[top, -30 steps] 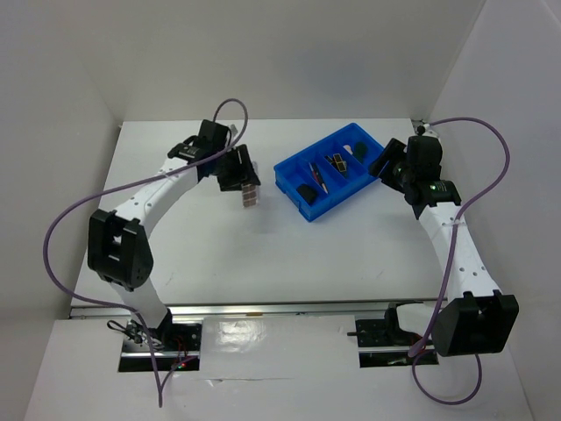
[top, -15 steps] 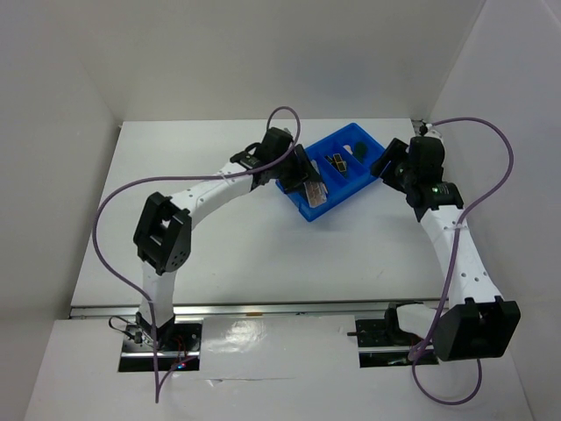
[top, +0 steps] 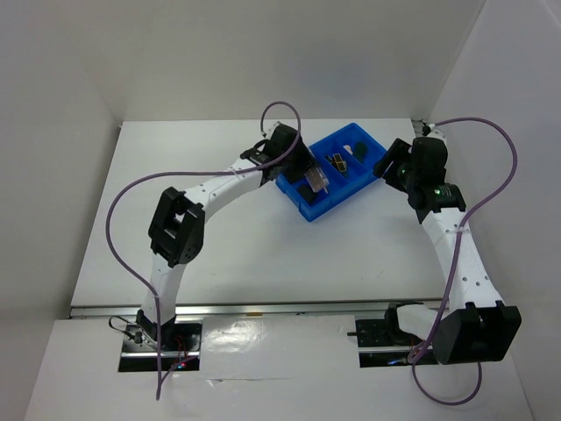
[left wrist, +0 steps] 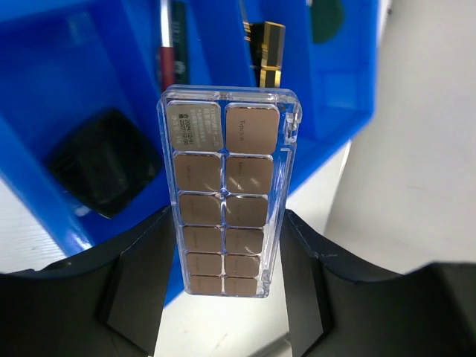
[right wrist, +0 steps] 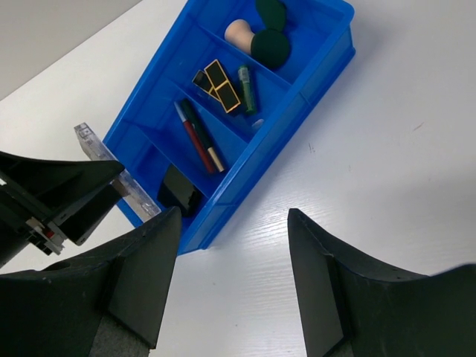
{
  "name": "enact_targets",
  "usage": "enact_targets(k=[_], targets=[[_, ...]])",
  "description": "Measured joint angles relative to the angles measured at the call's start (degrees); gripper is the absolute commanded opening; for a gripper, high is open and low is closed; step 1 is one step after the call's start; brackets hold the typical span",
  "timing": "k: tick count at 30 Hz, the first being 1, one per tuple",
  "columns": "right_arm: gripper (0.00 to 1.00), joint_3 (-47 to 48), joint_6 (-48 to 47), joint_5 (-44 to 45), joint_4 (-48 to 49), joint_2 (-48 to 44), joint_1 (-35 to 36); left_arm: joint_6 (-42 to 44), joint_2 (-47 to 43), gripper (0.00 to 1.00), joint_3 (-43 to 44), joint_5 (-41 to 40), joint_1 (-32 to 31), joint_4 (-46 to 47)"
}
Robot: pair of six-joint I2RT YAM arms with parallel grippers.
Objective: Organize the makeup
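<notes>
Left jaws clamp the lower end of a clear palette [left wrist: 227,186], held upright over the end of the blue tray [right wrist: 294,97] where the black compact [left wrist: 104,163] lies. Right jaws stand apart and hold nothing over the bench [top: 219,246] beside the tray. We judge that the long palette, if released here, could catch a divider or land tilted on the compact. The left wrist view shows us the grip best. The right wrist view best shows the sponges [right wrist: 268,37], lipsticks [right wrist: 219,82] and pencils [right wrist: 197,137].
</notes>
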Motion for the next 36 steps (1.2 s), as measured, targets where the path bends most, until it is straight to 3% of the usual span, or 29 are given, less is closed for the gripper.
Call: enact_targets(k=[7, 12, 14, 19, 20, 24, 28, 30, 32, 36], targets=[[0.67, 0.00, -0.42, 0.02, -0.07, -0.02, 0.00, -1.40, 0.92, 0.36, 0.02, -3.85, -0.31, -3.13], [0.67, -0.02, -0.44, 0.02, -0.11, -0.39, 0.00, -1.44, 1.53, 0.58, 0.28, -4.87, -0.31, -4.42], [0.67, -0.02, -0.44, 0.02, -0.13, -0.44, 0.00, -1.44, 1.90, 0.61, 0.33, -4.94, -0.31, -4.79], [0.67, -0.02, -0.44, 0.02, -0.35, -0.48, 0.00, -1.31, 2.21, 0.81, 0.35, -5.05, -0.31, -5.53], [0.67, -0.02, -0.44, 0.09, -0.44, -0.48, 0.00, -1.36, 2.21, 0.89, 0.39, -5.07, -0.31, -5.51], [0.67, -0.02, -0.44, 0.63, -0.52, -0.63, 0.00, -1.33, 2.21, 1.00, 0.57, -5.01, -0.31, -5.42], [0.67, -0.02, -0.44, 0.94, -0.96, -0.92, 0.00, -0.90, 2.32, 1.00, 1.03, -4.98, -0.35, -5.46], [0.78, -0.02, -0.42, 0.98, -1.03, -0.96, 0.00, 0.50, 2.32, 1.00, 1.95, -5.16, -0.55, -5.84], [1.00, -0.02, -0.35, 1.18, -1.16, -0.96, 0.00, 2.40, 2.32, 1.00, 3.72, -5.68, -1.09, -6.34], [1.00, 0.74, -0.39, 3.32, -2.75, -0.28, 0.00, 11.15, 1.51, 1.00, 7.85, -5.70, -3.26, -5.49]])
